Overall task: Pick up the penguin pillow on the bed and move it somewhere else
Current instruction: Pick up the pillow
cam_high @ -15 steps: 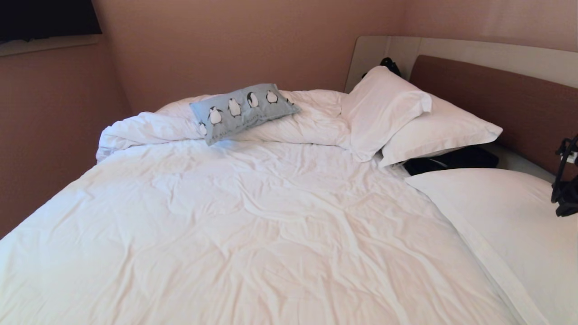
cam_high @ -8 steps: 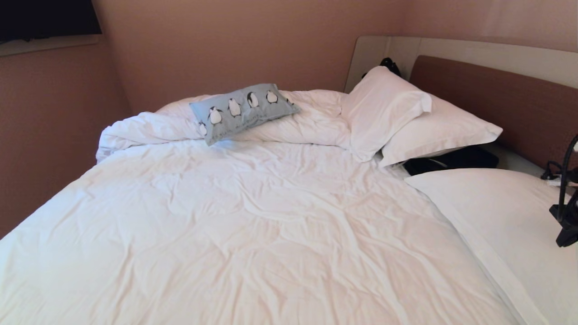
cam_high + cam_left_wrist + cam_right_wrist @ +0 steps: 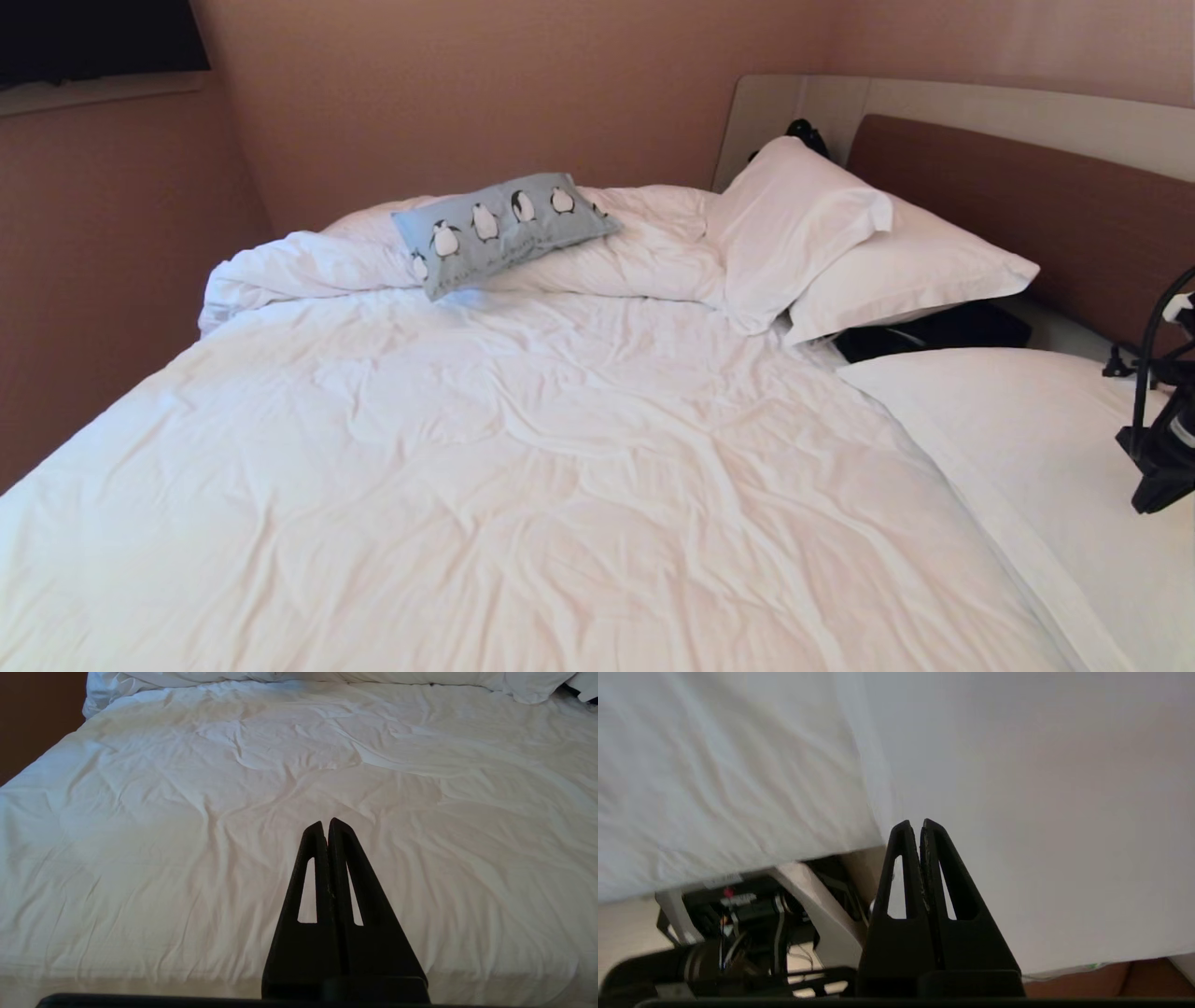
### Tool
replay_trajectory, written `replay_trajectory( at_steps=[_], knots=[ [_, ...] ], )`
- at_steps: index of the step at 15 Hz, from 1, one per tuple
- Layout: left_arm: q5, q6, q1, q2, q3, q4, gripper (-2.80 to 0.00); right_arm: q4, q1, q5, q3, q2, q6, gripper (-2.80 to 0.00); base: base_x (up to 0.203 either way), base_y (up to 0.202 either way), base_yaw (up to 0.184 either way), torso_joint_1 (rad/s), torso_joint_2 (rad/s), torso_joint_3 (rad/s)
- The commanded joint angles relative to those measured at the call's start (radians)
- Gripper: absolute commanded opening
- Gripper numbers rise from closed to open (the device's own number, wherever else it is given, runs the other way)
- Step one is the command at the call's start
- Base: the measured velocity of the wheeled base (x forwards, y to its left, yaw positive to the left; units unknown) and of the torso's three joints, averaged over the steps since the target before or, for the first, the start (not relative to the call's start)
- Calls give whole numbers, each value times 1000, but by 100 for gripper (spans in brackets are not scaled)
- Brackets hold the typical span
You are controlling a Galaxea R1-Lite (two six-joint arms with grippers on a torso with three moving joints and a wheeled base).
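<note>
My right arm [image 3: 1162, 439] dropping lower at right edge of head view since a second ago – rest unchanged. My right gripper [image 3: 920, 826] hanging over big white pillow [image 3: 1036, 439], fingers pressed together, gripping nothing. My left gripper [image 3: 327, 825] also closed, empty, pointing over duvet [image 3: 233, 812]. Penguin pillow [image 3: 502, 227] lying on bunched duvet at far side of bed [image 3: 523, 467] – well apart from both grippers.

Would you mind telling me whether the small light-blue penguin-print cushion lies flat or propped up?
Propped up: the light-blue penguin-print cushion leans tilted on the bunched ridge of the rumpled white duvet, not flat.
</note>
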Motion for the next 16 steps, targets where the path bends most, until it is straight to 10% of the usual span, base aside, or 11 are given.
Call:
replay_trajectory(
  at_steps=[1, 8, 9, 16],
  knots=[
    [0, 0, 0, 0, 0, 0, -280, -118, -33, -1, -7, 20, 12, -280, 0, 0, 0, 0, 0, 0],
    [0, 0, 0, 0, 1, 0, -280, -249, -107, 7, -8, 43, 48, -280, 0, 0, 0, 0, 0, 0],
    [0, -1, 0, 1, 0, 0, -280, -254, -107, 7, -8, 41, 48, 0, 0, 0, 0, 0, 0, 0],
    [0, 0, 0, 0, 0, 0, -280, -254, -129, 11, -46, 55, 76, 0, 0, 0, 0, 0, 0, 0]
  ],
)
